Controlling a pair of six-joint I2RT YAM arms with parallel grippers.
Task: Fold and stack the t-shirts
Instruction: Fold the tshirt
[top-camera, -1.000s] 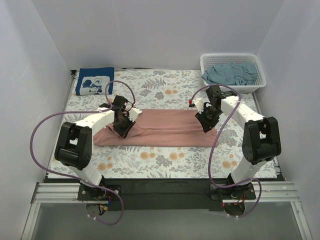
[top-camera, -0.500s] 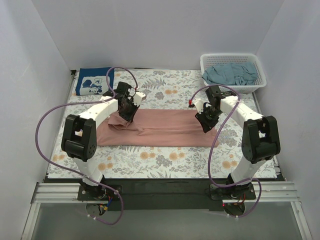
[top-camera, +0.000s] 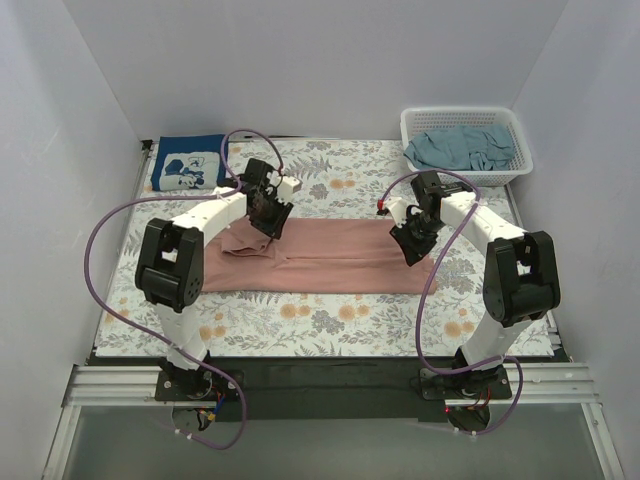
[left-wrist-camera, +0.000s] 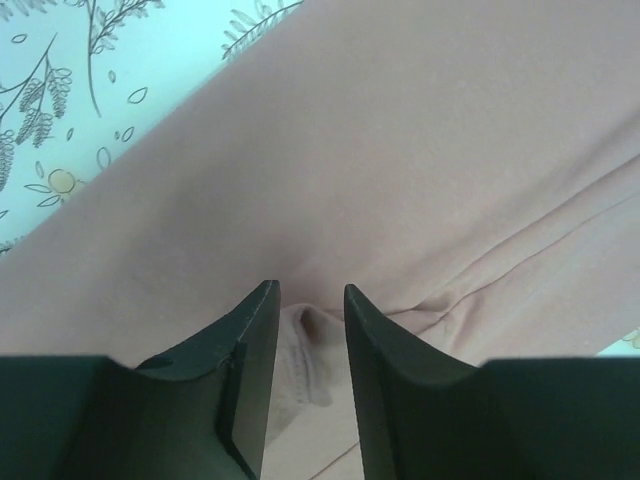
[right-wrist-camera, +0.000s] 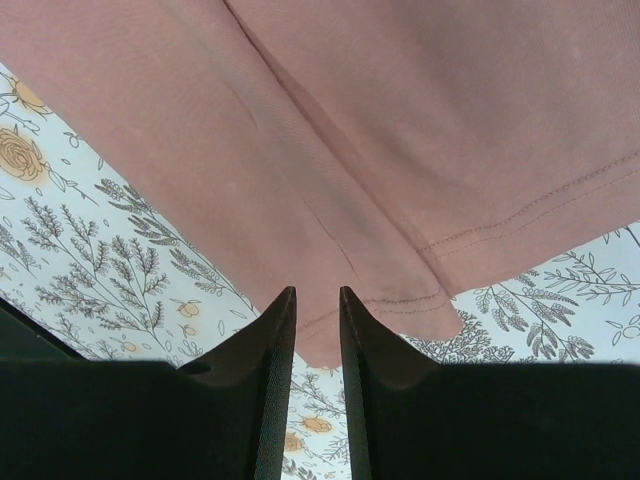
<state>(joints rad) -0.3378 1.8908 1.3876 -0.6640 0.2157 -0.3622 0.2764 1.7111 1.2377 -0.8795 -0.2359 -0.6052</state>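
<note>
The dusty-pink t-shirt lies folded into a long band across the middle of the floral cloth, its left end doubled over into a small lump. My left gripper hovers at the band's upper left edge. In the left wrist view its jaws stand a little apart over pink cloth, with a ribbed fold lying loose below the gap. My right gripper sits over the band's right end. Its jaws are narrowly open above the hemmed corner, holding nothing. The navy t-shirt lies folded at the back left.
A white lattice basket at the back right holds a crumpled grey-teal t-shirt. The floral table cloth covers the table. White walls close in the left, back and right sides. Purple cables loop off both arms.
My left gripper moved back and to the right, dragging the shirt's left end over itself, then its jaws parted and let the cloth go. The right arm has not moved.
</note>
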